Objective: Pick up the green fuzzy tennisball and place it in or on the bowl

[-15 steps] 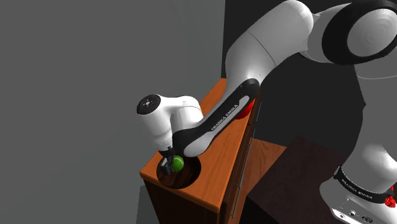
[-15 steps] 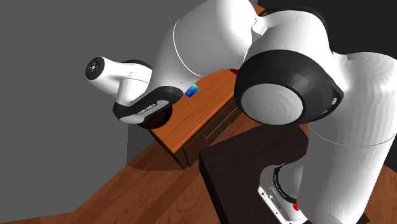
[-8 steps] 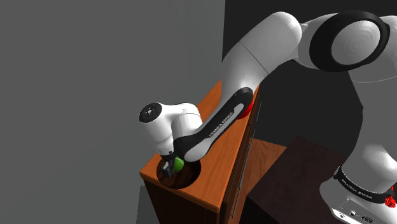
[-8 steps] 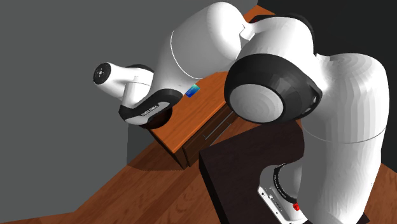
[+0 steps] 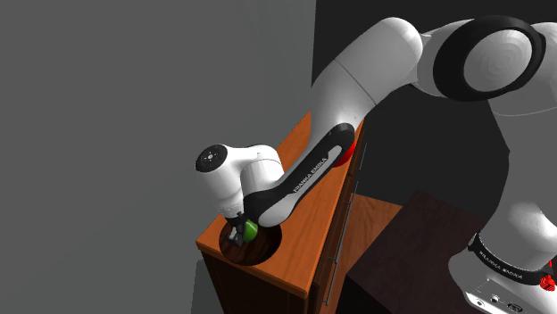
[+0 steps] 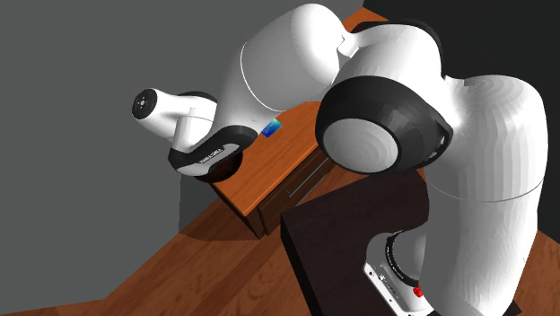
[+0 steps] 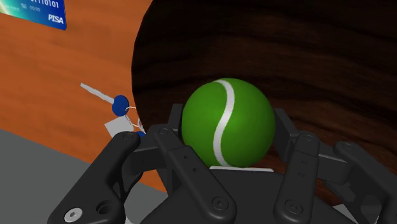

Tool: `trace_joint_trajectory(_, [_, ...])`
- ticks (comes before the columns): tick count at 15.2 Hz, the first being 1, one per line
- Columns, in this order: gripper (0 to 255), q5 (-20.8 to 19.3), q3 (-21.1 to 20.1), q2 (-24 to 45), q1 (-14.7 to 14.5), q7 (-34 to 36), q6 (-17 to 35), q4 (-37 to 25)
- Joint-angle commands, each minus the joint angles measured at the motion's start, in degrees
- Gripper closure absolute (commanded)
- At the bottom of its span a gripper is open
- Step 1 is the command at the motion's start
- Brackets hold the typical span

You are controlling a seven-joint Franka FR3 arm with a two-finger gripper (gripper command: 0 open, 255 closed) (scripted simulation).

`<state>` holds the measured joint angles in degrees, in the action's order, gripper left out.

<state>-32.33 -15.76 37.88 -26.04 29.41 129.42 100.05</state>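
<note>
1. Though half-hidden in the shoulder view, the green ball [image 7: 228, 123] shows plainly at the wrist, fingers [image 7: 167, 141] clamped on it, over the bowl [image 7: 305, 57].
2. Bowl hugs the bench [image 5: 312, 236] corner; keys [image 7: 119, 105] beside.

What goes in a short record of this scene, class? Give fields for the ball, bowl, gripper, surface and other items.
ball: green with a white seam, clasped just above the bowl's inside
bowl: dark wood, at one end of the cabinet top
gripper: black, shut on the ball
surface: orange-brown wooden cabinet top
other items: blue card and blue-headed keys beside the bowl
</note>
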Motion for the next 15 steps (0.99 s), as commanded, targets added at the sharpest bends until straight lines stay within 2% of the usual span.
trace_joint_trajectory(1, [255, 0.0, 0.0, 0.0, 0.0, 0.0, 0.0, 0.0])
trace_joint_trajectory(8, [255, 0.0, 0.0, 0.0, 0.0, 0.0, 0.0, 0.0])
trace_joint_trajectory(15, [255, 1.8, -1.2, -3.7, 0.7, -1.7, -3.1, 0.3])
